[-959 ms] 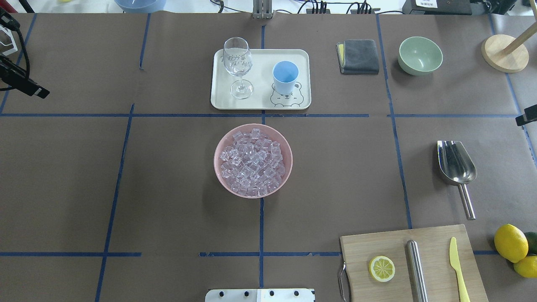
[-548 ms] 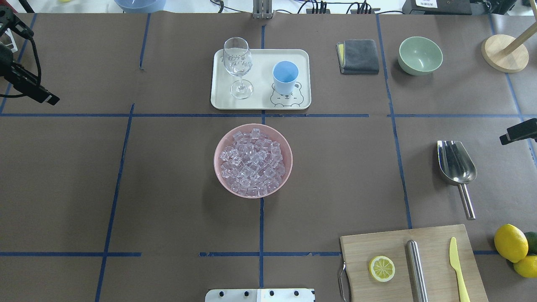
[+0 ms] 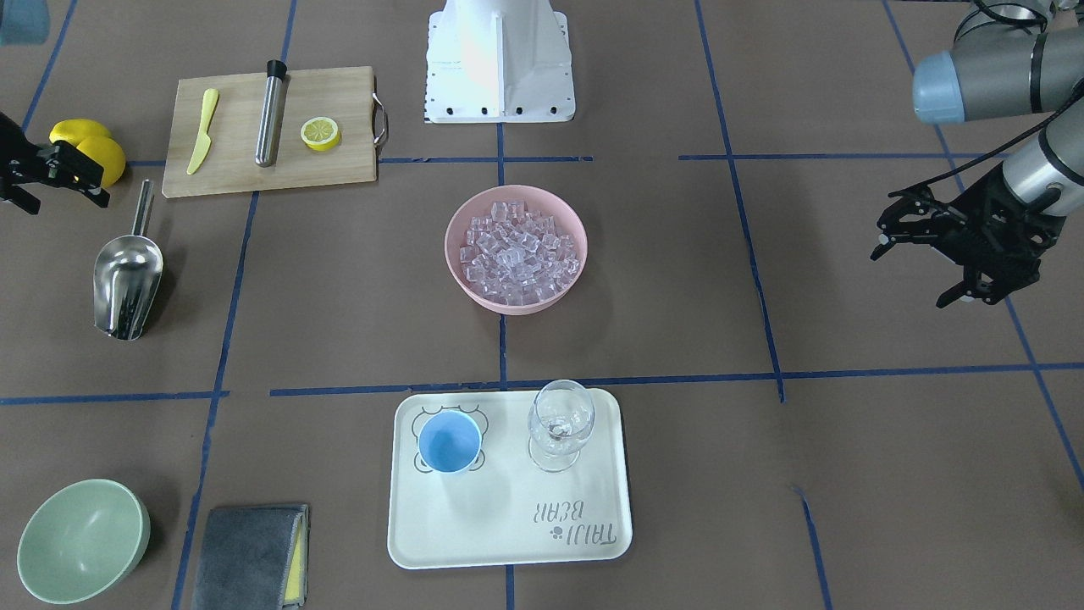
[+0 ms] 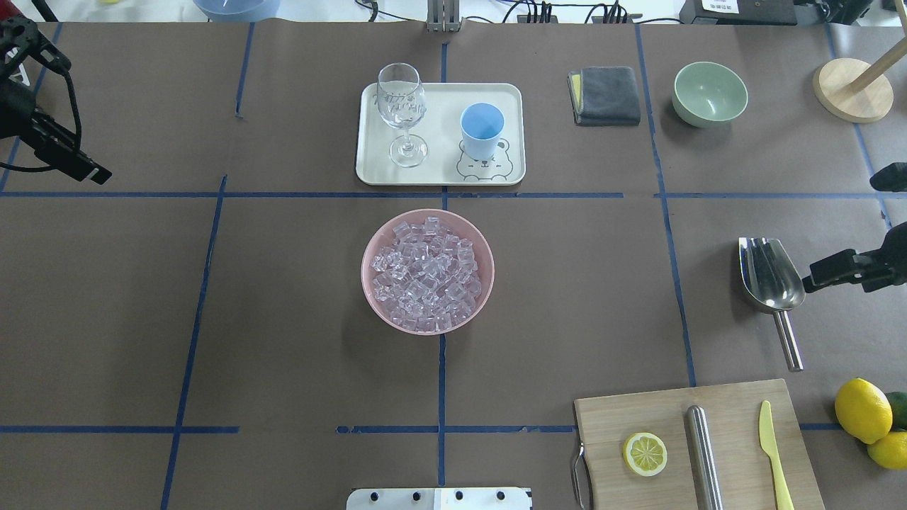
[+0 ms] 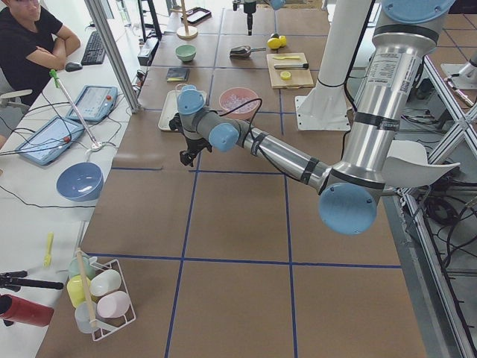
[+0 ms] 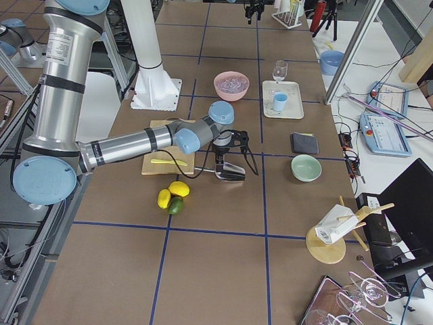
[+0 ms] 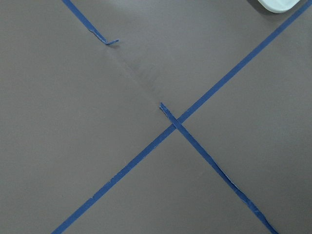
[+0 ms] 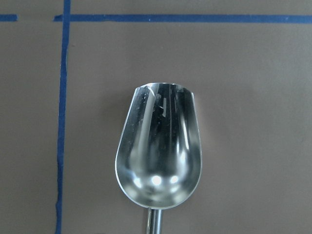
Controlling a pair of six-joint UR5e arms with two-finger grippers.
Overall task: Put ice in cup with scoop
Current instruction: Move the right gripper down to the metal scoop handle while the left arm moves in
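Observation:
The steel scoop (image 4: 771, 276) lies on the table at the right, trough toward the far side, and also shows in the front view (image 3: 127, 284) and fills the right wrist view (image 8: 158, 151). My right gripper (image 3: 66, 203) hovers above and just right of it, fingers spread, holding nothing. The ice (image 4: 427, 273) is heaped in a pink bowl (image 4: 370, 283) at the table's middle. The light-blue cup (image 4: 482, 129) stands upright on a white tray (image 4: 439, 177) beyond the bowl. My left gripper (image 3: 913, 271) hangs open and empty over the far left of the table.
A wine glass (image 4: 402, 113) stands on the tray beside the cup. A grey cloth (image 4: 606, 95), a green bowl (image 4: 709, 93) and a wooden stand (image 4: 852, 90) are at the back right. A cutting board (image 4: 638, 414) with a lemon slice, steel cylinder and yellow knife is at the front right, with lemons (image 4: 862, 410) beside it.
My right arm has come in from the right edge to beside the scoop. My left arm has shifted slightly inward. Nothing on the table has moved.

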